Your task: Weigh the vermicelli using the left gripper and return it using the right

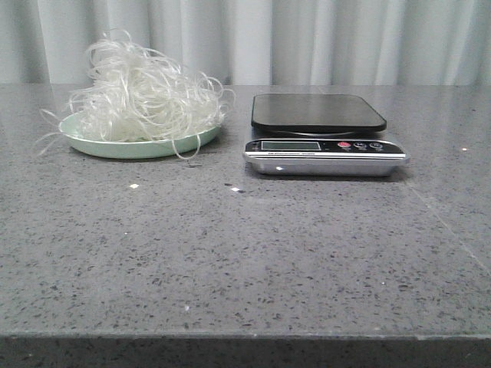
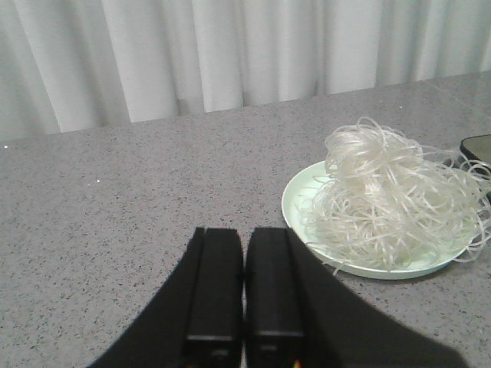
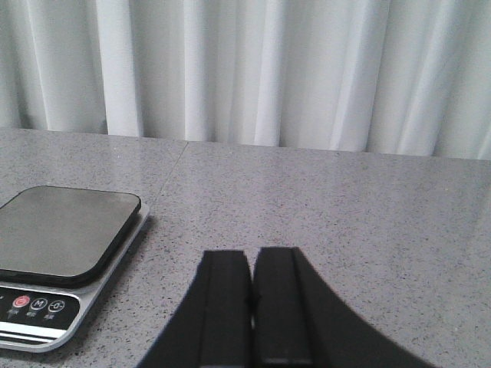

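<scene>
Here, the vermicelli [image 1: 142,92] — a fluffy tangle of thin, curly, translucent white strands — sits heaped on a pale green round plate [image 1: 115,147] at about ten o'clock on the grey speckled table [image 1: 245,261] in the front view. The mound spreads across nearly the whole plate, and loose loops hang over the rim toward three o'clock and nine o'clock, a few touching the tabletop.

Just beside the plate, at roughly one o'clock on the table, stands a kitchen scale [image 1: 324,136] with a dark, bare weighing platform and a silver front panel carrying a small display, a red button and two dark buttons. Plate and scale are near each other but apart.

Neither arm appears in the front view. In its own wrist view the left gripper [image 2: 244,284] has its two black fingers pressed together, holding nothing, above bare table; the noodle-laden plate lies ahead of it and to one side, well apart from the fingertips. The right gripper [image 3: 252,299] likewise shows its fingers closed against each other and empty, with the scale off to the side ahead of it.

A pleated white curtain [image 1: 253,38] hangs behind the table's far edge.
</scene>
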Controlling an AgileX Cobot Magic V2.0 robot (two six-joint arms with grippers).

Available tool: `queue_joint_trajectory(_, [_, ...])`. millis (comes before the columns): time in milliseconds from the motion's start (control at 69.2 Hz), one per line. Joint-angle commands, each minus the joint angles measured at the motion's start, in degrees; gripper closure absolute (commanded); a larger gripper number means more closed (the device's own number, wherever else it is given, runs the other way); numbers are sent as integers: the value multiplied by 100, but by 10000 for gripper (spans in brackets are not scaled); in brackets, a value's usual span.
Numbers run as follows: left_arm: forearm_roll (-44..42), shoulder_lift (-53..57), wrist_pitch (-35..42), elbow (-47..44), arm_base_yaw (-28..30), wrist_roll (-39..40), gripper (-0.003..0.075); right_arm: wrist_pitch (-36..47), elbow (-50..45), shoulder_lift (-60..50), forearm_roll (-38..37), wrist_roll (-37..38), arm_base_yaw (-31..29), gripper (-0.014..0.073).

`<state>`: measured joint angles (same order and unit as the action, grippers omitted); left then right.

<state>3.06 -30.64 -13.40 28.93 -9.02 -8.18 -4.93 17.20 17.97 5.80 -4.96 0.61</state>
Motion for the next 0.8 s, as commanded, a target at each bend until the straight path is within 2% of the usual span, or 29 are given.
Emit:
queue_joint_trajectory(0, [26, -4, 449, 150, 7, 70, 584, 460, 164, 23, 0, -41, -34, 442])
queue_joint_trajectory(217, [26, 149, 449, 110, 69, 70, 584, 460, 164, 23, 0, -41, -34, 442])
queue_joint_trajectory(362, [26, 796, 449, -247, 482, 70, 584, 460, 164, 23, 0, -41, -34, 442])
queue_joint_trajectory(492, [26, 1612, 470, -899, 858, 70, 584, 460, 164, 23, 0, -41, -34, 442])
queue_joint_trajectory(781, [26, 3103, 639, -2531, 965, 70, 584, 460, 164, 23, 0, -41, -34, 442])
